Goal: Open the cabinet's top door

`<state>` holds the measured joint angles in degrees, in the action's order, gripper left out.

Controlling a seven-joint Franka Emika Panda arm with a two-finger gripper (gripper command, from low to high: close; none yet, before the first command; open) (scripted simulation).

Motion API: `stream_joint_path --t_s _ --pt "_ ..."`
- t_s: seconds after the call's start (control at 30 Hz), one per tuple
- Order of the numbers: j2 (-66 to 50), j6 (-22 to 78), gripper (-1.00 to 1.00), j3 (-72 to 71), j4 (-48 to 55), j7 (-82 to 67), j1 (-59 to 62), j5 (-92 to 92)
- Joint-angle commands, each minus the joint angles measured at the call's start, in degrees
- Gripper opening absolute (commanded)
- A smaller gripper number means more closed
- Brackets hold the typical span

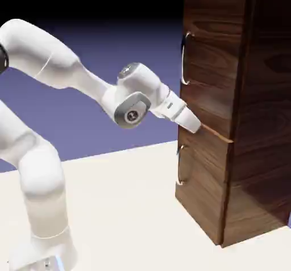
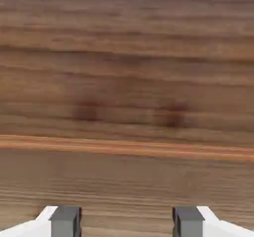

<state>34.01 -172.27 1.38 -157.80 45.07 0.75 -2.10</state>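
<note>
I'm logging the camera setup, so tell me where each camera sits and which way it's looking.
Exterior view: stands off to the side of the robot, looking across at the cabinet and its two handles; the white arm shows, with the pincer end near the front.
Hand view: rides on the hand, looking along the pincer at the cabinet's wooden front, close up; only the two finger tips show, at the bottom edge.
Shared: the cabinet front and the pincer.

white arm reaching right, gripper (image 2: 127, 222) tilted downward, fingers apart
</note>
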Motion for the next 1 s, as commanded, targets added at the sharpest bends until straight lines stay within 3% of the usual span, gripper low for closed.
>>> stream_joint_path --t_s 0.0,0.97 --pt "1.02 0.71 0.0 -0.5 1.16 2.48 1.18 -2.43" --pt "25.84 8.44 0.0 -36.79 9.23 70.42 31.26 -74.63"
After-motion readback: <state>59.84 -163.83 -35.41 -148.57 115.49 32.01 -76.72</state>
